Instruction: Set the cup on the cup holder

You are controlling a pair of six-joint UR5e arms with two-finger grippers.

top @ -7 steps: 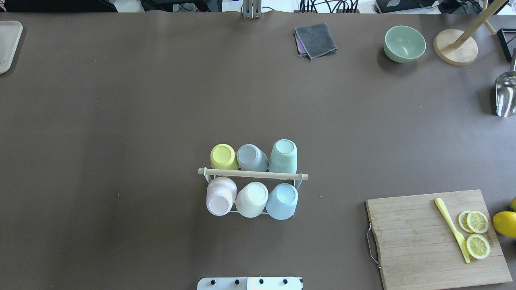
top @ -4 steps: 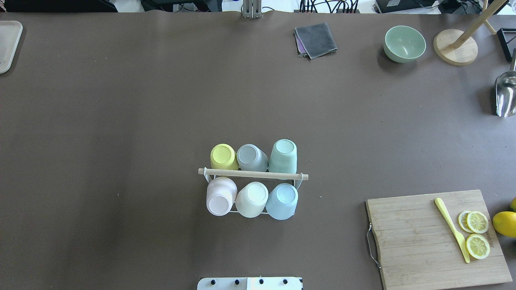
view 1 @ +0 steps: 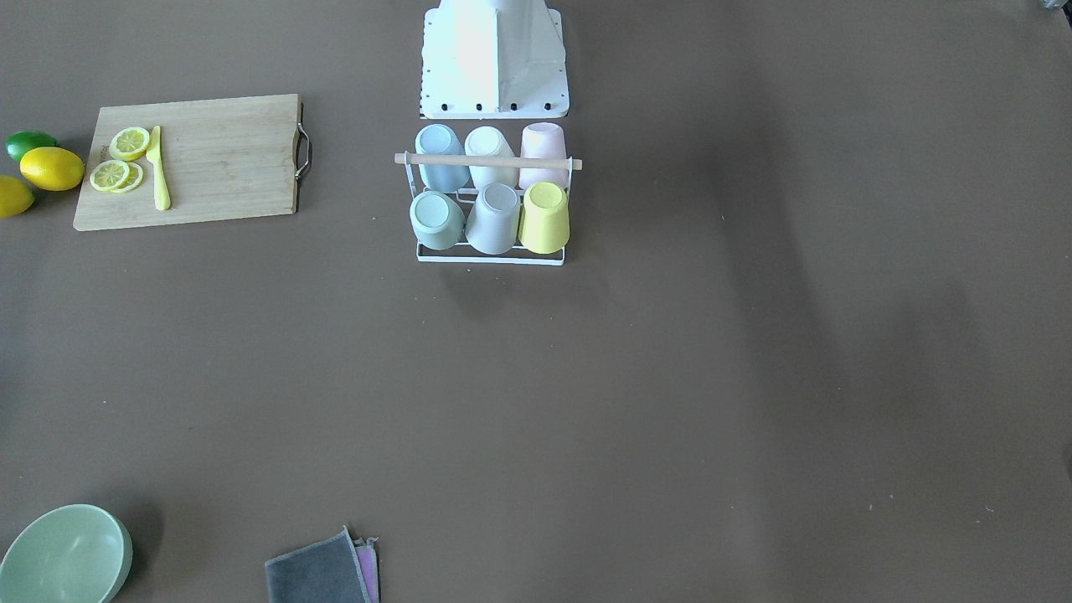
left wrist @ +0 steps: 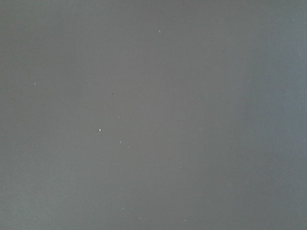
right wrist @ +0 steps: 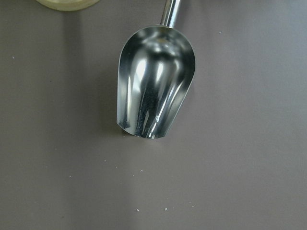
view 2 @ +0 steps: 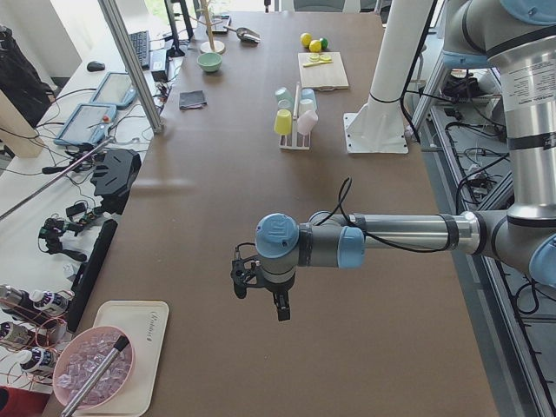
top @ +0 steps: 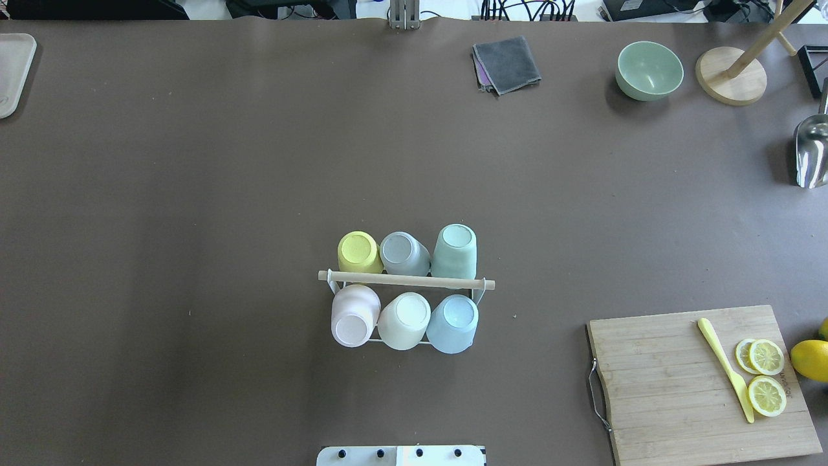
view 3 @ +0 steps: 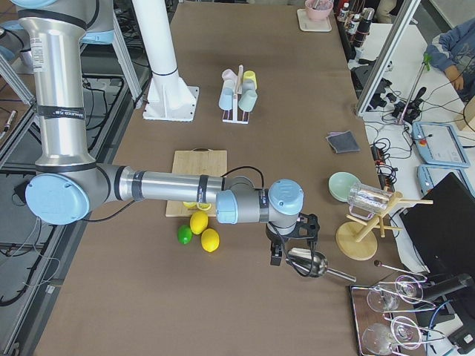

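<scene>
The cup holder (top: 406,280), a white wire rack with a wooden rod handle, stands at the table's middle near the robot base; it also shows in the front view (view 1: 488,159). Several pastel cups sit upside down on its prongs, among them a yellow cup (top: 359,251), a green cup (top: 455,251) and a blue cup (top: 453,322). My left gripper (view 2: 261,295) hangs over bare table far to the left. My right gripper (view 3: 289,248) hangs over a metal scoop (right wrist: 156,96) far to the right. Both grippers show only in the side views, so I cannot tell whether they are open or shut.
A wooden cutting board (top: 705,382) with lemon slices and a yellow knife (top: 724,369) lies front right, with lemons beside it. A green bowl (top: 649,70), a grey cloth (top: 506,63), a wooden stand (top: 731,74) and the scoop (top: 812,152) are at the far right. A tray (top: 13,71) lies far left.
</scene>
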